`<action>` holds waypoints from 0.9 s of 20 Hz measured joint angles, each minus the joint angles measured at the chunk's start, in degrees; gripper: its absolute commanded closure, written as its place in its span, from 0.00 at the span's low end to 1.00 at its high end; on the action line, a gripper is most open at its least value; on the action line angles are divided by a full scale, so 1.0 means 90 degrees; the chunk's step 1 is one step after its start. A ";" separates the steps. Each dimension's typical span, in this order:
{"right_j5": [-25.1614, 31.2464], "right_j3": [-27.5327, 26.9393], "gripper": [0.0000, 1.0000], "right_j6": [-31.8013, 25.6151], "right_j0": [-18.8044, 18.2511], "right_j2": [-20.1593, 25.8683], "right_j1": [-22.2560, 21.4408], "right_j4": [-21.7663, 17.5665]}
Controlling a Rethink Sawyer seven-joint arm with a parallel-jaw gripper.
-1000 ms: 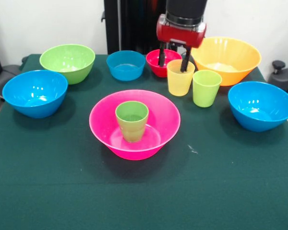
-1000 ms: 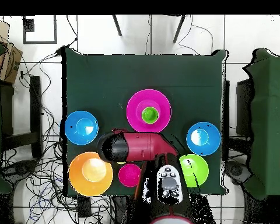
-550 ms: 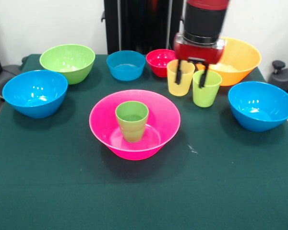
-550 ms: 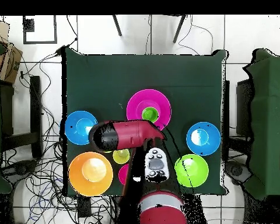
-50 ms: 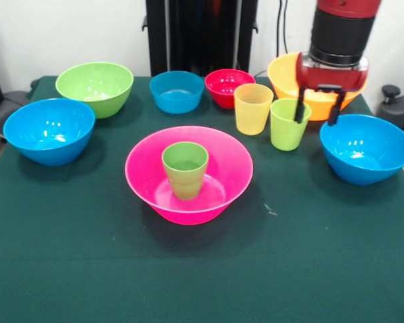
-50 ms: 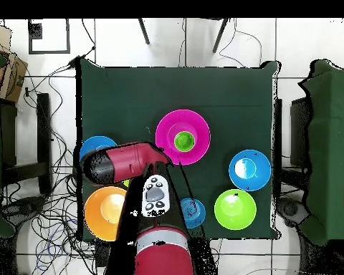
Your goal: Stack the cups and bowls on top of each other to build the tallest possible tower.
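A green cup point(image 5: 185, 168) stands upright inside the wide pink bowl point(image 5: 143, 176) at the table's middle; from above the same cup point(image 6: 183, 141) sits in the pink bowl point(image 6: 164, 134). A yellow-orange cup point(image 5: 253, 108) and a lime cup point(image 5: 287, 126) stand side by side behind it. My gripper point(image 5: 317, 111) hangs open and empty just right of the lime cup, in front of the orange bowl point(image 5: 281, 73). One of its fingers point(image 5: 299, 110) overlaps the lime cup's right rim. In the overhead view the arm point(image 6: 121, 161) hides both loose cups.
A blue bowl point(image 5: 365, 148) sits right of the gripper. A red bowl point(image 5: 225, 87), a small blue bowl point(image 5: 176, 91) and a green bowl point(image 5: 94, 87) line the far edge. Another blue bowl point(image 5: 48, 130) stands at the left.
The gripper has travelled right in the front view, from over the yellow-orange cup past the lime cup. It stays open and empty. No cup or bowl has moved.
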 measured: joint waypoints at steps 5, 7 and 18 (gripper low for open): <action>0.0001 0.0006 0.00 0.0000 0.0018 0.0066 0.0019 0.0016; -0.0001 0.0006 0.00 0.0000 0.0018 0.0064 0.0055 0.0017; -0.0308 -0.0003 0.00 0.0000 0.0000 -0.0078 0.0561 -0.0142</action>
